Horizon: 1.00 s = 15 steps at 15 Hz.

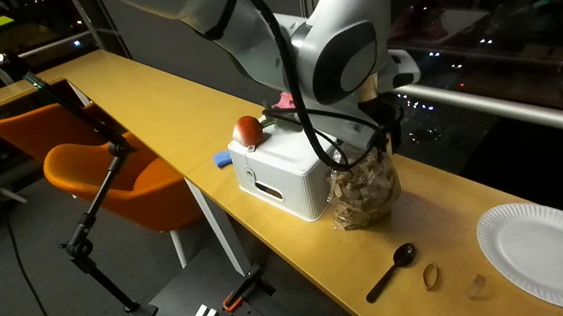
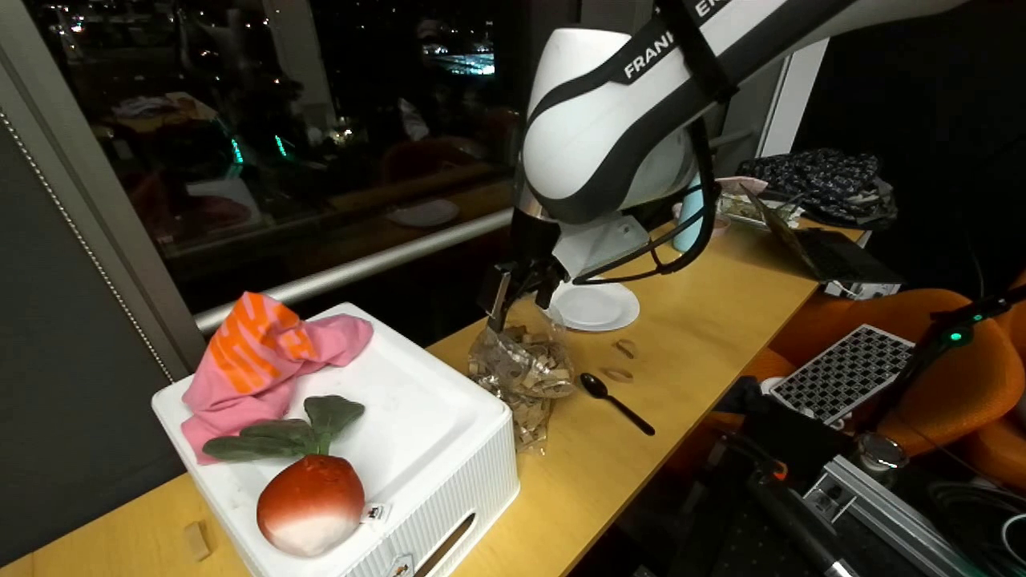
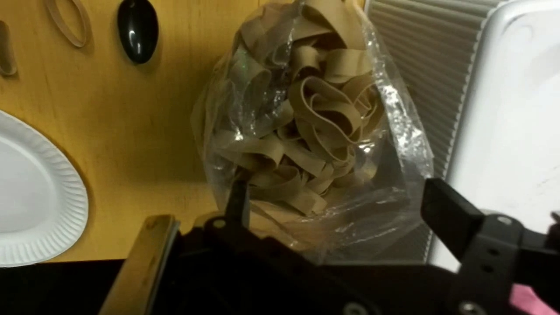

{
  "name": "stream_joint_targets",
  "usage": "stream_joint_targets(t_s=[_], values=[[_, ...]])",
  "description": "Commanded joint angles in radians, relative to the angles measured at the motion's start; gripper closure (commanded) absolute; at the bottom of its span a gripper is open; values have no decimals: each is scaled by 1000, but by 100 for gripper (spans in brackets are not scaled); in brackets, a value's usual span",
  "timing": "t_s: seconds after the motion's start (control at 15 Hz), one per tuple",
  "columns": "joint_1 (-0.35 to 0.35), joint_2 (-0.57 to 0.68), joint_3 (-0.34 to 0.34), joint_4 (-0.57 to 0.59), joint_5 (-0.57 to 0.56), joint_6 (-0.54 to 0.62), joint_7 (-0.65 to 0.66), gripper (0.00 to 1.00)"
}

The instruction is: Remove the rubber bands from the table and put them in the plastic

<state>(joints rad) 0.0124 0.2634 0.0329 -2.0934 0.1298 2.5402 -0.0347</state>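
1. Bands (image 3: 6,50): two on the counter (image 1: 434,224) by the spoon (image 3: 138,31), many in the bag (image 1: 365,190)
2. Hand (image 3: 336,190) spread at its top, likely the drop-in step
3. Next, probably: pinch one loose band

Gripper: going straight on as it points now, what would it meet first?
Most likely the clear plastic bag holding rubber bands; depth is unclear, so the gripper may already touch it.
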Motion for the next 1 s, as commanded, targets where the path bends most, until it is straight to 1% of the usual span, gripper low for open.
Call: stream_joint_targets(t_s=[0.0, 0.2, 0.4, 0.73, 0.93], values=[[-56, -54, 67, -31, 158, -44, -166, 0], [-75, -89, 84, -42, 257, -98, -264, 0], [-72, -96, 73, -39, 312, -147, -326, 0], [-63, -74, 65, -46, 332, -195, -356, 0], [-59, -50, 67, -53, 324, -182, -359, 0]])
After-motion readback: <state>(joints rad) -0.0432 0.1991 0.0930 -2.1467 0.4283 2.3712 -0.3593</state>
